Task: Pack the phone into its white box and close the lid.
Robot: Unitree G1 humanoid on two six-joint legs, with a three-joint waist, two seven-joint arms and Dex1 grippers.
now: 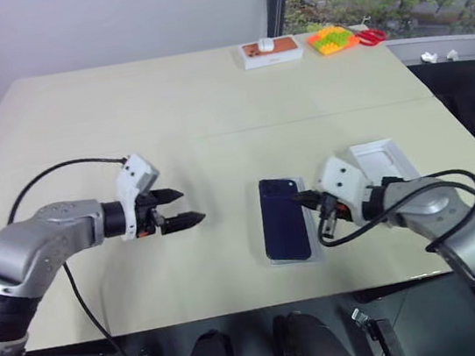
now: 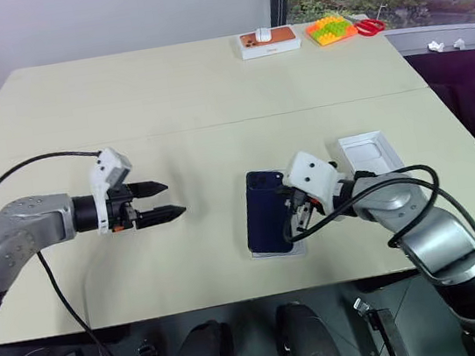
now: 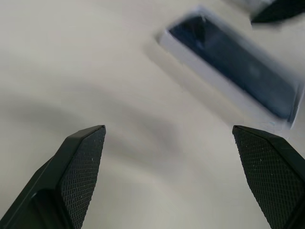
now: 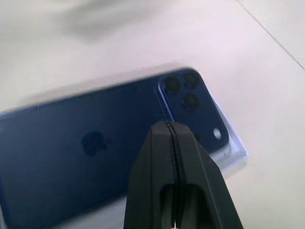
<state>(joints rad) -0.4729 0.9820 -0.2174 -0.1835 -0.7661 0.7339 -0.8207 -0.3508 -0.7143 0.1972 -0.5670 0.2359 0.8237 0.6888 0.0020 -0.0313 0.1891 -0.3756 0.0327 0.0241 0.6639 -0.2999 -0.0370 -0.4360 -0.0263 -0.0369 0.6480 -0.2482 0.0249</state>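
Note:
The dark navy phone (image 1: 283, 220) lies back up in the shallow white box (image 1: 295, 261) at the table's front middle, its camera block (image 4: 186, 93) across the far end. White rim shows mostly along the near and right edges, and I cannot tell whether the phone sits fully down. My right gripper (image 1: 300, 196) is shut with nothing in it, its tip over the phone beside the camera block. Well left of the box, my left gripper (image 1: 190, 207) hangs open and empty above the bare table, pointing toward the phone (image 3: 238, 71). The lid is off, to the right of the box.
The white lid lies inside up just right of the box, beside my right arm. At the far table edge stand a small box with orange print (image 1: 271, 49), a colourful block toy (image 1: 331, 39) and red scissors (image 1: 370, 36).

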